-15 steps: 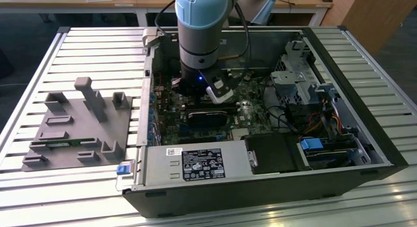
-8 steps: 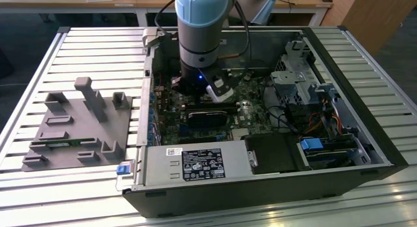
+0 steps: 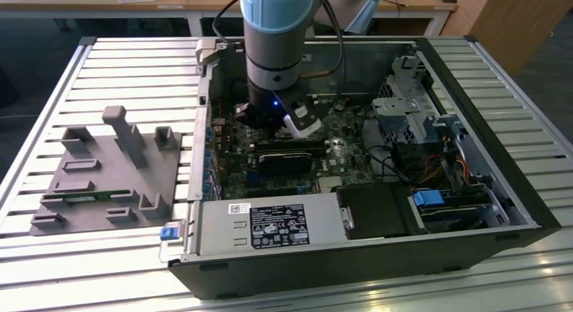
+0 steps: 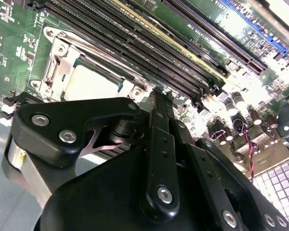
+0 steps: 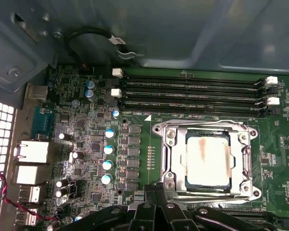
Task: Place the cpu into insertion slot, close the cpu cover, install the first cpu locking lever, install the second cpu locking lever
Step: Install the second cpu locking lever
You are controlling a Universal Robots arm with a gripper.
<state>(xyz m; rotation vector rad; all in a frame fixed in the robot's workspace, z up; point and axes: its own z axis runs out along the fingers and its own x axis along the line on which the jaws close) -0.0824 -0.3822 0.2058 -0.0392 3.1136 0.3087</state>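
I see the open computer case point(image 3: 501, 211) lying on a slatted metal desk point(image 3: 117, 64), a grey fixture block point(image 3: 107, 171) beside it toward the exterior view's left, wooden furniture point(image 3: 510, 17) behind. The cpu point(image 5: 208, 155) sits in the insertion slot point(image 5: 176, 184) with the cpu cover point(image 5: 171, 154) down around it. The gripper point(image 4: 156, 98) hovers just beside the socket; its jaws look closed together, holding nothing.

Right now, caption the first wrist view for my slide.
Silver-grey square cpu seated under closed silvery metal cpu cover, black gripper beside it.
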